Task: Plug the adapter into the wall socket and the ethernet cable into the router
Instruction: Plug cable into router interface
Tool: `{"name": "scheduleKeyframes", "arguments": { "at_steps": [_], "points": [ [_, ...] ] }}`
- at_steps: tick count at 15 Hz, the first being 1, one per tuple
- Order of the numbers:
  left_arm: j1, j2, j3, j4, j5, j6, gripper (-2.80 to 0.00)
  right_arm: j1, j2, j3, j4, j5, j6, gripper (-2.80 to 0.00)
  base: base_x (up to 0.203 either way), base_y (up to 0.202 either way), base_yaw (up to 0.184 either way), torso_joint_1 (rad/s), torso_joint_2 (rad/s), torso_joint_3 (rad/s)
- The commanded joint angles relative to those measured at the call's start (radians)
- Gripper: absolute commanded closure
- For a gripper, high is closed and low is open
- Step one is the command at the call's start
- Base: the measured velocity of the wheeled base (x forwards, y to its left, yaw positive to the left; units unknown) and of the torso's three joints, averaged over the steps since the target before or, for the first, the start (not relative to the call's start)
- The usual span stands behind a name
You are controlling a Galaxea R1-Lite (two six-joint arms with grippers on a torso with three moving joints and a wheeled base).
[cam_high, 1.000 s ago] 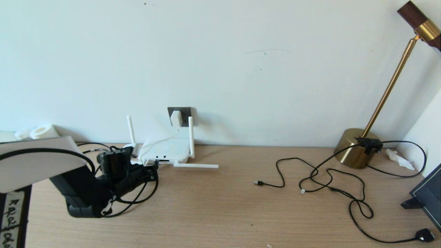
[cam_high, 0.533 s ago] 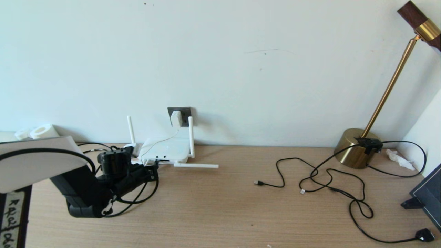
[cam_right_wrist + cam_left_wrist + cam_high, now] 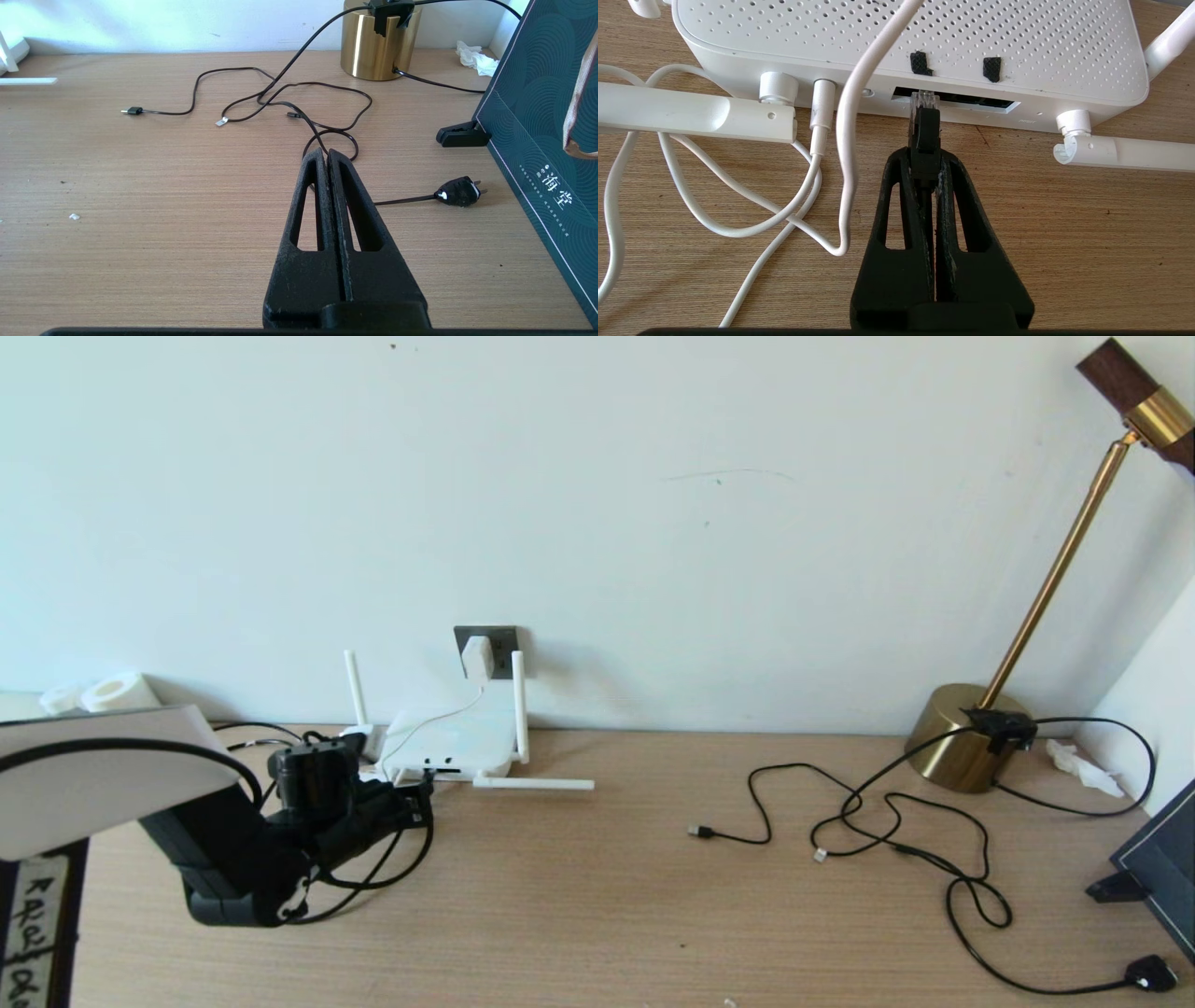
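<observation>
**Barely a nudge: plug tip at the port mouth, not yet home**

Compared with a second ago, almost nothing different in the head view: only a faint creep of the left gripper toward the router, with the router's flat-lying antenna shifted a touch the same way. Reads as a slow, careful press-in, possibly pushing the light box along instead of seating the plug.

Pinches the ethernet cable by its black boot, jaws pressed tight around it, clear plastic tip poking forward. Tip sits right at the dark port slot, at its end nearer the white cord, touching or just entering; looks unseated as yet. Probably needs a straight push, perhaps with the router braced against sliding.

First half of the task seems done: adapter, a small white cube, sits against the dark grey wall socket above the router, thin white cord looping down to a round jack on the router's edge.

Router: matte white plastic, top peppered with small vent holes, rounded corners, slim stick antennas on hinged stubs. Desk: pale wood grain, smooth.

Right gripper idle above bare desk, black ribbed fingers pressed together, holding nothing, thin black cables and a brass lamp base beyond.
</observation>
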Motion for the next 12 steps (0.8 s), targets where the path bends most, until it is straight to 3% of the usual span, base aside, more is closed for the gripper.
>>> {"name": "scheduleKeyframes", "arguments": {
  "at_steps": [1,12],
  "points": [
    [0.000,-0.002,-0.002,-0.007,-0.001,-0.001,0.00,0.001,0.000,0.000,0.000,-0.001,0.001,0.00,0.000,0.000,0.000,0.000,0.00,0.000],
    [0.010,-0.003,-0.006,-0.005,-0.001,-0.001,0.00,0.000,0.000,0.000,0.000,-0.001,0.001,0.00,0.000,0.000,0.000,0.000,0.00,0.000]
  ]
}}
